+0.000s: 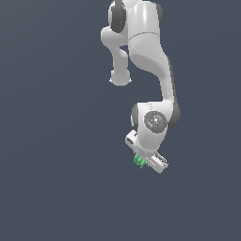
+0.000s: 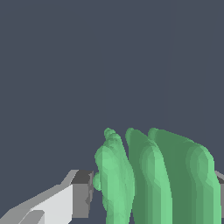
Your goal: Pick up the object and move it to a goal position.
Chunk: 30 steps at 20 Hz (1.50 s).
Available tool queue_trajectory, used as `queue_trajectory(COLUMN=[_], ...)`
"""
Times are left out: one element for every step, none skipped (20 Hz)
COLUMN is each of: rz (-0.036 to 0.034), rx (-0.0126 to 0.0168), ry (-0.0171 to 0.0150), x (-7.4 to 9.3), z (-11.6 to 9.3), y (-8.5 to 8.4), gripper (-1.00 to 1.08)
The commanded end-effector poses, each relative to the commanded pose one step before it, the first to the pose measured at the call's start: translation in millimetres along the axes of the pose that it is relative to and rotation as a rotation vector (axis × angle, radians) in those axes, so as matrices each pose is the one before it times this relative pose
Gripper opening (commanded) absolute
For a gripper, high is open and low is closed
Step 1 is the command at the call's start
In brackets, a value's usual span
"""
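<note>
Up close in the wrist view, the object (image 2: 157, 179), a bright green lump of three parallel ridged lobes, fills the space between the fingers (image 2: 81, 192), one grey pad touching its side while the other finger barely shows at the frame edge. So the gripper (image 1: 145, 161) is clenched on the object (image 1: 139, 161), whose green tips poke out just below the white hand in the exterior view. Farther back, the white arm (image 1: 146, 52) rises to the top edge. Plain dark grey ground (image 1: 52, 164) surrounds it on every side, open all around.
</note>
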<state>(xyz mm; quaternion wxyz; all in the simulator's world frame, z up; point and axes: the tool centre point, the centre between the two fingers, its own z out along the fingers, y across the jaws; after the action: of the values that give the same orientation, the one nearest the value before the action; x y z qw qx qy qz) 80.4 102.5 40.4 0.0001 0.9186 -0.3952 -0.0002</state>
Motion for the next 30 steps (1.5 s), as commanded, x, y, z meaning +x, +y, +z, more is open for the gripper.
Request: queue_trajectory(rz=[0.0,0.0,0.0,0.0,0.0,0.0,-0.00068,-0.00163,-0.00257,-0.00364,-0.00483,-0.00583,-0.0069,-0.00799,-0.00905,-0.01011,-0.01119,-0.01222,-0.01326,-0.01427,-0.01528,-0.01625,-0.01721,-0.01814,-0.01907,-0.01996,-0.02033,-0.02019,-0.02,-0.01984], rx=[0.00028,0.0,0.0,0.0,0.0,0.0,-0.00012,0.00023,0.00036,0.00051,0.00067,0.00081,0.00096,0.00111,0.00126,0.0014,0.00155,0.00169,0.00183,0.00197,0.0021,0.00223,0.00236,0.00248,0.00261,0.00273,0.00278,0.00276,0.00274,0.00272], ry=[0.00018,0.0,0.0,0.0,0.0,0.0,0.00006,0.00041,0.00064,0.00091,0.0012,0.00145,0.00172,0.002,0.00227,0.00254,0.00281,0.00308,0.00334,0.0036,0.00387,0.00412,0.00437,0.00462,0.00486,0.00509,0.00519,0.00515,0.0051,0.00506], x=[0.09,0.0,0.0,0.0,0.0,-0.05,0.01,0.24,0.49,0.67,0.79,1.03,1.21,1.38,1.58,1.77,1.95,2.14,2.32,2.51,2.69,2.87,3.05,3.22,3.39,3.55,3.63,3.61,3.59,3.56], z=[-0.17,0.0,0.0,0.0,0.0,-0.04,-0.08,-0.68,-1.1,-1.56,-2.03,-2.48,-2.93,-3.39,-3.85,-4.3,-4.75,-5.2,-5.64,-6.07,-6.5,-6.93,-7.34,-7.75,-8.15,-8.53,-8.7,-8.65,-8.58,-8.51], y=[-0.13,0.0,0.0,0.0,0.0,0.08,0.03,0.28,0.53,0.74,0.9,1.14,1.34,1.54,1.75,1.96,2.16,2.36,2.56,2.75,2.94,3.13,3.32,3.5,3.67,3.83,3.91,3.87,3.84,3.8], gripper=[-1.0,-1.0,-1.0,-1.0,-1.0,-1.0,-1.0,-1.0,-1.0,-1.0,-1.0,-1.0,-1.0,-1.0,-1.0,-1.0,-1.0,-1.0,-1.0,-1.0,-1.0,-1.0,-1.0,-1.0,-1.0,-1.0,-1.0,-1.0,-1.0,-1.0])
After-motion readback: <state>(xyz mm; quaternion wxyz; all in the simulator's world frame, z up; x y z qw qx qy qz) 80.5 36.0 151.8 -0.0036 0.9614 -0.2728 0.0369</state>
